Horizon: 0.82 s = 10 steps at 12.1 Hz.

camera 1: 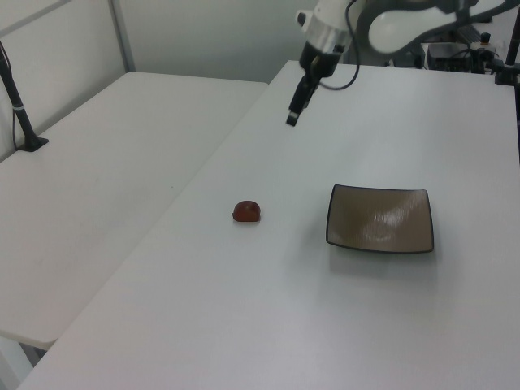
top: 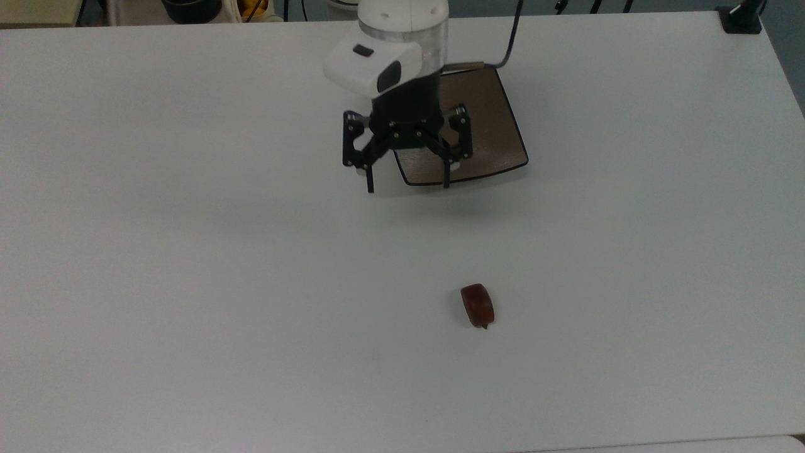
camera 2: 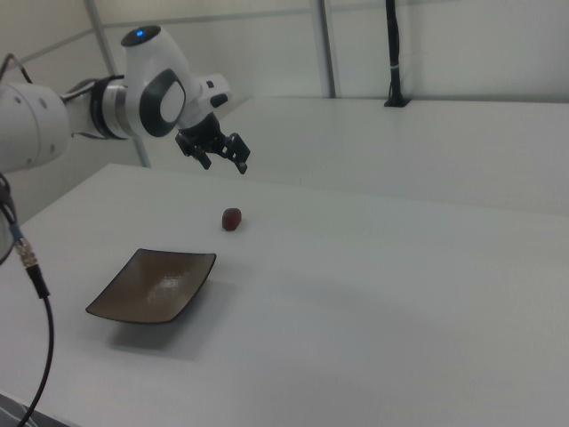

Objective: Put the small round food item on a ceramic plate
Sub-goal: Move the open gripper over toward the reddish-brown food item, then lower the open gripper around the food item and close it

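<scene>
One gripper [top: 407, 187], jaws spread and empty, poised high over the ceramic plate [top: 497, 135] near the table's [top: 188, 251] far edge. Approach step, judged unfinished. Next: travel to the small round food item [top: 478, 305] mid-table, descend, straddle, close.

Dim top view, brighter side views; soft shadows; glare on ceramic plate [camera 1: 380, 219].

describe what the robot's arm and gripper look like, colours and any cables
The arm is glossy white with rounded segments, dark grey oval caps at the joints and a small blue light on top. A black cable trails from the wrist. The gripper is black, with linkage-style arms and two thin black fingers.
</scene>
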{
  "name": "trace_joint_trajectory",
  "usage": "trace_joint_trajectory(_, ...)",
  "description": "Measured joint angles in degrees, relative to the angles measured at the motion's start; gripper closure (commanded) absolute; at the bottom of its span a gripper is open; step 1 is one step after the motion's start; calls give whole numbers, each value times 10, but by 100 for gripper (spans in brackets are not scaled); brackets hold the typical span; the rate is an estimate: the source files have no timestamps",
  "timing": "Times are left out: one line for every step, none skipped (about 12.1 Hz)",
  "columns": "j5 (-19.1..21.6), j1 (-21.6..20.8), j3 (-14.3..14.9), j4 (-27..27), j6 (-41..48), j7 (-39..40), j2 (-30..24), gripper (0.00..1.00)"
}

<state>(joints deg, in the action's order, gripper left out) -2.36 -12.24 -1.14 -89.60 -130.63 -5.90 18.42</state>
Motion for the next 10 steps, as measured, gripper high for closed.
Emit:
trace_joint_trajectory(0, 0, -9, 8, -42, -1, 24, 0)
trace_joint_trajectory(-1, -1, -17, 16, -77, -1, 46, 0)
trace_joint_trajectory(-2, -2, -21, 29, -92, -1, 65, 0)
trace_joint_trajectory(-5, -3, -26, 53, -95, -2, 89, 0)
trace_joint_trajectory(-20, -6, -29, 73, -95, -11, 108, 0)
trace_joint_trajectory(-44, -11, -32, 95, -96, -33, 130, 0)
trace_joint_trajectory(-67, -17, -33, 111, -111, -57, 152, 0)
trace_joint_trajectory(-90, -23, -34, 119, -137, -81, 173, 0)
trace_joint_trajectory(-109, -26, -37, 124, -153, -95, 192, 0)
trace_joint_trajectory(-121, -28, -40, 131, -163, -102, 208, 0)
